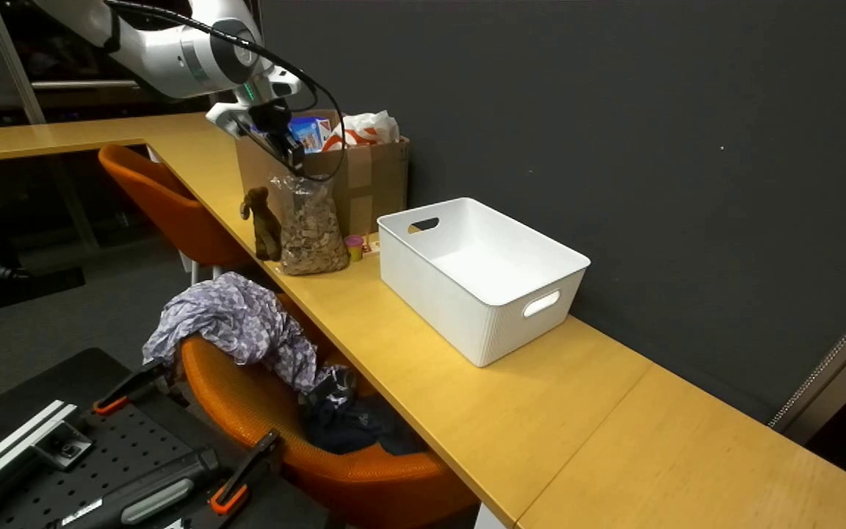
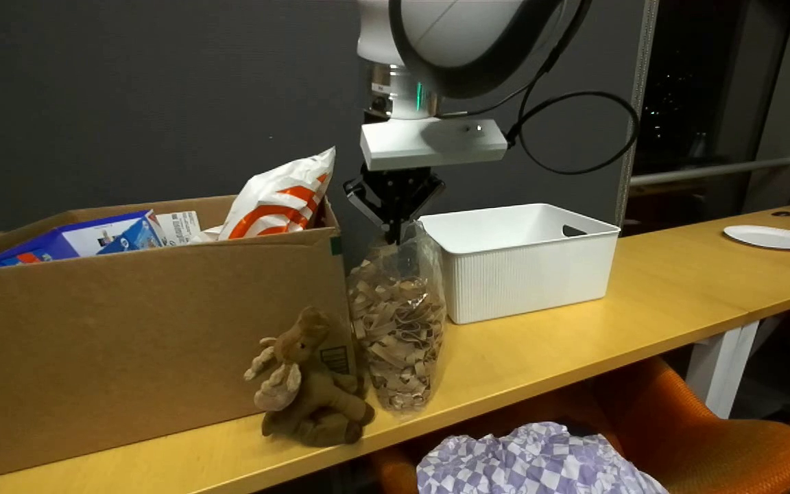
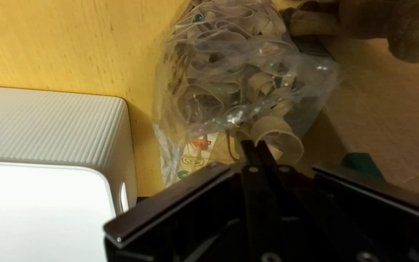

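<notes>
1. Clear bag point(image 2: 400, 329) of brown curled strips point(image 1: 313, 239), upright on table point(image 1: 555, 411), close to the chair-side edge.
2. Gripper point(image 3: 255, 142) over the bag's slack, seemingly open top; fingers closed together, nothing visible between them. Contact between film and fingertips: can't tell.
3. Risk, judged: snagging of loose film on fingertips, then toppling over the chair-side edge, due to a base so near it; also spilling of strips through the slack mouth.
4. Plush animal point(image 2: 313, 384) just beside bag, same edge, easily knocked off too.
5. Yellow tub with purple lid point(image 1: 355, 253), between bag and white bin point(image 2: 532, 278).
6. White bin farther along, by the wall-side edge; ribbed outside, smooth white inner base in sight.
7. Cardboard box point(image 2: 127, 343), also wall side: white plastic bag with orange print point(image 2: 278, 202) plus blue pack point(image 2: 138, 237) inside.
</notes>
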Controlling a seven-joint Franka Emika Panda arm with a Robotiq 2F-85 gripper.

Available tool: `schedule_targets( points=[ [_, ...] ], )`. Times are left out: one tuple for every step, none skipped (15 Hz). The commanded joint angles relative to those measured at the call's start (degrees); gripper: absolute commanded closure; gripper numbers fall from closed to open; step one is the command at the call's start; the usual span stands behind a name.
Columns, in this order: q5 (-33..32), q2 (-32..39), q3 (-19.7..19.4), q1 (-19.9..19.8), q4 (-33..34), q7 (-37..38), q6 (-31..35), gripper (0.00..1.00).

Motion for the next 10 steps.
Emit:
schedule_targets(
  points=[
    [-1.5,-1.1,-0.8,0.0,0.0,2.2,-2.7,0.93],
    [-1.3,-1.1,-0.8,-0.3,-0.1,2.3,-2.7,0.73],
    [-1.5,-1.1,-1.1,-0.3,-0.2,2.7,-2.6,0.66],
    [-1.5,-1.4,-1.2,-0.4,-0.4,2.8,-2.5,0.60],
    [-1.6,-1.6,-1.3,-0.4,-0.6,3.1,-2.4,0.51],
    [-1.7,-2.0,-1.4,-0.5,-0.7,3.3,-2.5,0.45],
    [-1.9,-2.4,-1.7,-0.4,-1.0,3.6,-2.5,0.37],
    [-2.2,-3.1,-1.8,-0.3,-1.5,4.0,-2.3,0.30],
    [-2.4,-4.2,-2.0,-0.2,-2.4,4.6,-2.2,0.23],
    [-2.9,-5.8,-2.3,0.1,-3.8,5.7,-2.3,0.15]
  ],
)
